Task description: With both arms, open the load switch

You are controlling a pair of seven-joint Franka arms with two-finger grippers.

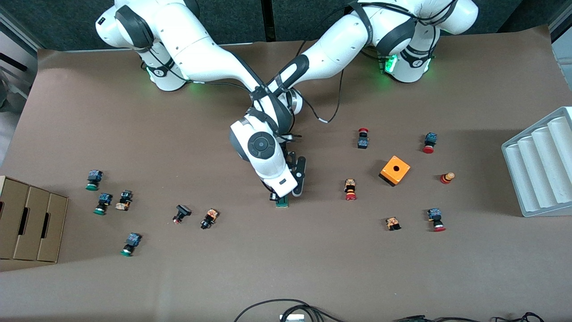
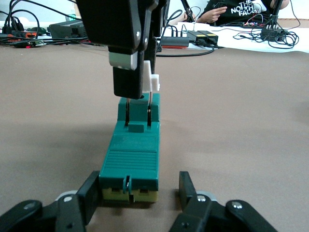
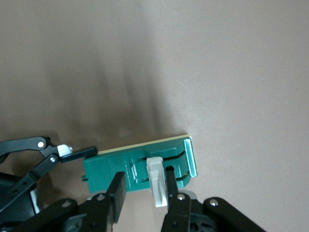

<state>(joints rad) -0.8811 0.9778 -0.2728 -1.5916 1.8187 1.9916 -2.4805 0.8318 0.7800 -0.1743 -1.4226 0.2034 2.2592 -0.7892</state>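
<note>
Load switch (image 2: pixel 131 159), a slim green block, lies flat on the brown table (image 1: pixel 313 259), its end between the left gripper's parted fingers. The right gripper (image 3: pixel 143 189) is part open around the white lever (image 3: pixel 156 186). Opening step seems underway; next, likely pull the lever while bracing. Cables and someone seated edge the table.

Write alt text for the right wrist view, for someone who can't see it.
A green load switch lies flat on a brown table, its white lever between the fingers of the right gripper, which is part open around it. The left gripper is open around one end of the switch.
</note>
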